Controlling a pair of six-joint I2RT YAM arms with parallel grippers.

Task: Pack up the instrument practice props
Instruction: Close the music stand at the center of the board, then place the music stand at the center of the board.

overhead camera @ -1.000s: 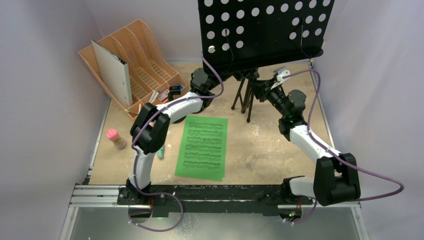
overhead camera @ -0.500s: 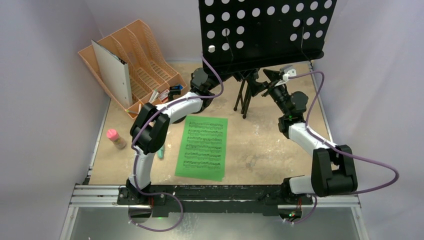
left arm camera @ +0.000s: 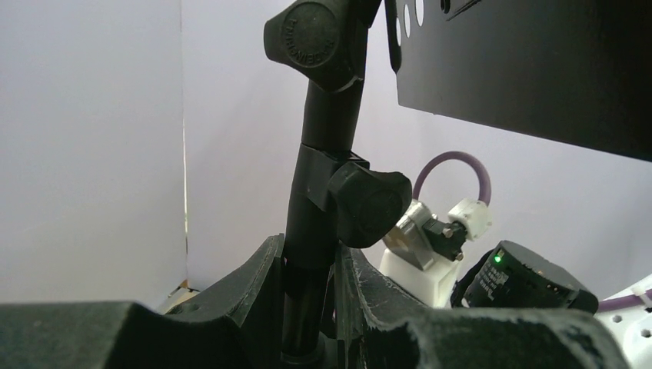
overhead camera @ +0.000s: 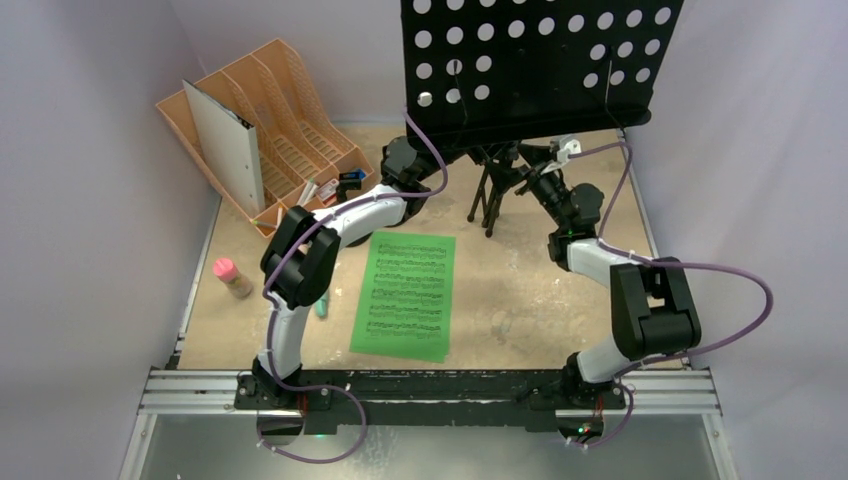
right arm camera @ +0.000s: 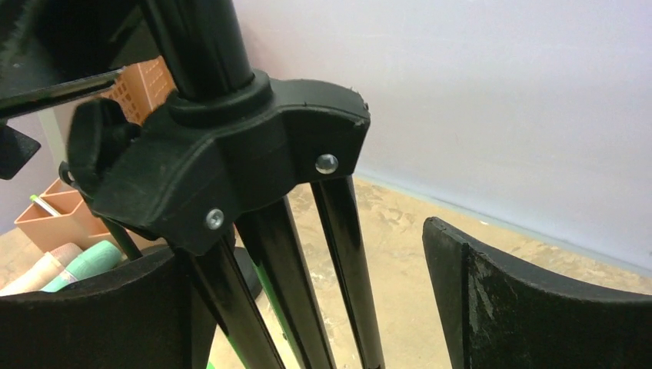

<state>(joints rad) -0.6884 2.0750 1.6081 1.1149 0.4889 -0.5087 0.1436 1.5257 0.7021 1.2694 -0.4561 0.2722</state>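
Tripod (left arm camera: pixel 319 154) gripped in left end effector (left arm camera: pixel 307 252); legs (right arm camera: pixel 342 231) inside right end effector (right arm camera: pixel 296 246)

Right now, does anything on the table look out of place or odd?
The black tripod has its legs drawn nearly together, so it likely can't stand alone. The left claw is clamped on its pole; the right claw sits open around the legs.

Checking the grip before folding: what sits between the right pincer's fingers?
The black tripod legs, just under their hub, stand inside the open right pincer; the right wrist view shows it.
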